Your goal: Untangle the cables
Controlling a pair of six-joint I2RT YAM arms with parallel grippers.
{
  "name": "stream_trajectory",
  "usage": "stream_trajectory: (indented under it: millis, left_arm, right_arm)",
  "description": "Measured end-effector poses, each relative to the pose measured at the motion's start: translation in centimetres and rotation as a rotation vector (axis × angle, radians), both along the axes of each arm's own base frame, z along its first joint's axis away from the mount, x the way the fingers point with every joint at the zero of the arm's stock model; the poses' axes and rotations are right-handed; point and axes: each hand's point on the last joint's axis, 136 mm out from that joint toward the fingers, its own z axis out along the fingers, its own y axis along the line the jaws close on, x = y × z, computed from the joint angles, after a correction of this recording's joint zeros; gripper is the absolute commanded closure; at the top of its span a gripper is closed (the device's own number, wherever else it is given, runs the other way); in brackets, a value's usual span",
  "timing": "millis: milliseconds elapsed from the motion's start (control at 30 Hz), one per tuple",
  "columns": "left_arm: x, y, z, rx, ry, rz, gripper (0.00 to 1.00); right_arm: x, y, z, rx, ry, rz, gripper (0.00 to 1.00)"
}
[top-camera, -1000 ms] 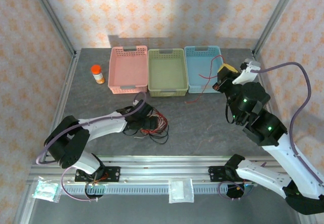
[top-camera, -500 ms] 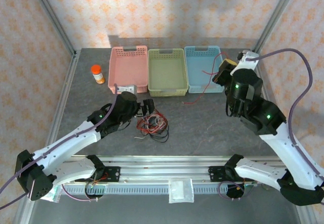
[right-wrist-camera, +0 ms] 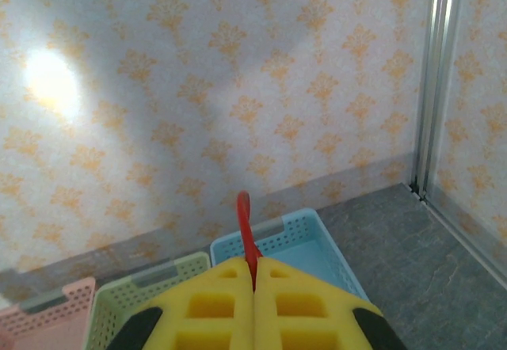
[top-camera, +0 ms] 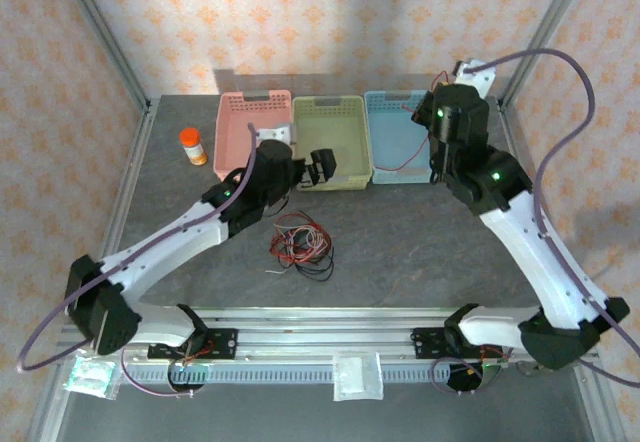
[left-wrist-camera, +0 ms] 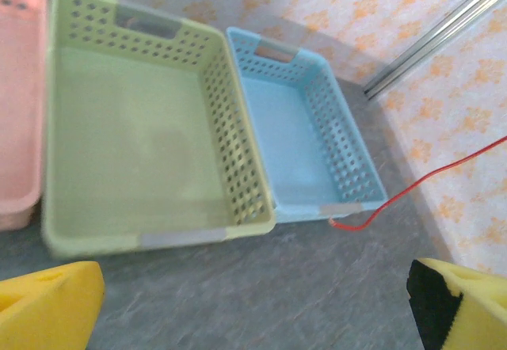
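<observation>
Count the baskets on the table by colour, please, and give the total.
Pink basket: 1
Green basket: 1
Blue basket: 1
Total: 3

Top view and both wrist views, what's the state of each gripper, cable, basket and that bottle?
Left gripper: open, empty.
Right gripper: shut on red cable.
Red cable: lifted, tail by blue basket.
Cable pile: tangled, on table.
Green basket: empty.
Blue basket: empty.
Pink basket: empty where visible.
Bottle: upright, capped.
</observation>
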Motion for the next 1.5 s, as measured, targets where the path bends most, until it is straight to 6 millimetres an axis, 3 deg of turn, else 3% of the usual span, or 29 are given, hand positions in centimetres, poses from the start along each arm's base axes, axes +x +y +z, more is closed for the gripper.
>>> stream_trajectory:
  millis: [333,633,867,1000,1200,1367,1500]
  left_arm:
    - [5.3,-5.1,0.7,-0.066,-0.021,-0.074,0.01]
    - [7.5,-8.3,0.4,-0.146,0.004,-0.162,0.01]
    - [7.4,-8.8,0.0,-0.164,0.026,-0.18,0.01]
    - [7.3,-8.8,-0.5,-0.162,0.032,-0.182,0.01]
    - [6.7,-8.6,-2.8,-0.137,0.072,-0.181,0.01]
    - [6.2,-8.3,-4.8,-0.116,0.107,-0.179,0.01]
    - [6.0,-8.2,-5.2,-0.106,0.11,-0.169,0.01]
  right_arm:
    - [6.9,-1.6,-1.3,-0.039,0.053,-0.043,1.0]
    - [11.2,-2.6,-4.3,-0.05,0.109,-0.054,1.0]
    - [13.6,-2.9,-9.4,-0.087,0.235,-0.083,1.0]
    - [13.5,-2.9,-11.5,-0.099,0.286,-0.086,1.0]
    - [13.8,-2.9,-14.6,-0.113,0.347,-0.086,1.0]
    - [15.4,-2.8,-19.5,-0.102,0.428,-0.063,1.0]
    - [16.7,-2.6,-24.0,-0.07,0.507,-0.023,1.0]
